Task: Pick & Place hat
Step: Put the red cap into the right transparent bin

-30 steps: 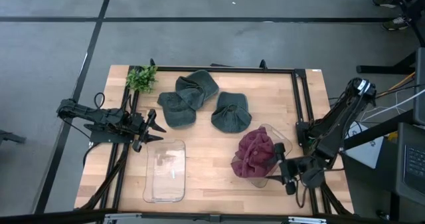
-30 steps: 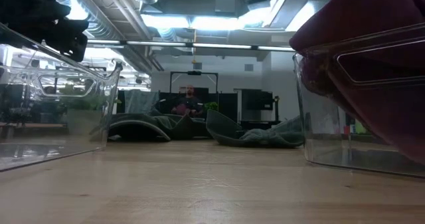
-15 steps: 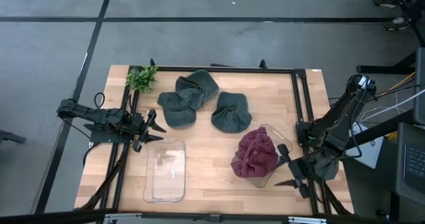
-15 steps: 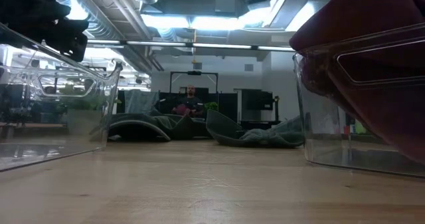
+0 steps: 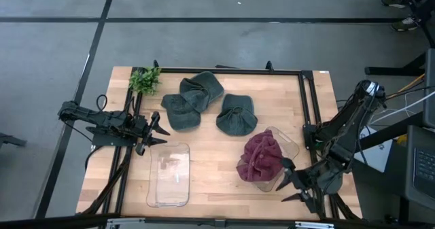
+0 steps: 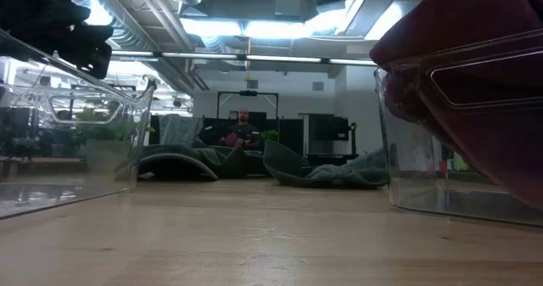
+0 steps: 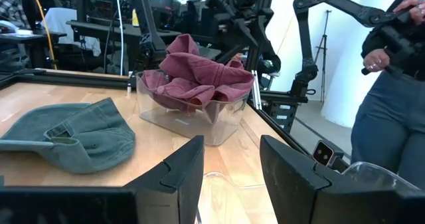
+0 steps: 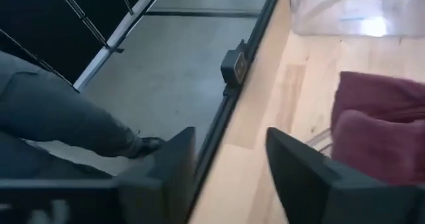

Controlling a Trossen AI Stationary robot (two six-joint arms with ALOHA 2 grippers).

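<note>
Hat, maroon [image 5: 262, 157]: heaped in the clear container [image 5: 289, 147] at the table's right front; part of it spills over the near rim. Low view shows it only as a dark red mass cut off at the frame edge.
Table [image 5: 217, 188]: light wood, framed by black rails; front edge cut off in the high view.
Hats, grey-green: two overlapping [image 5: 191, 100] at rear centre, a third [image 5: 236, 113] just right of them, all lying flat and apart from both containers. Low view shows them only as low dark folds far back.
Empty container [image 5: 169, 174]: clear, left front, hard to make out against the wood apart from its rim glints.
Right gripper [image 5: 293, 186]: off the table's right front corner, just beside the maroon hat's container, fingers part open, holding nothing.
Left gripper [image 5: 157, 132]: at the left edge, just behind the empty container, fingers apart, nothing between them.
Plant [image 5: 145, 79]: small green sprig at the rear left corner.
Person [image 7: 388, 98]: partly visible in the left wrist view beyond the table; upper body cut off.
</note>
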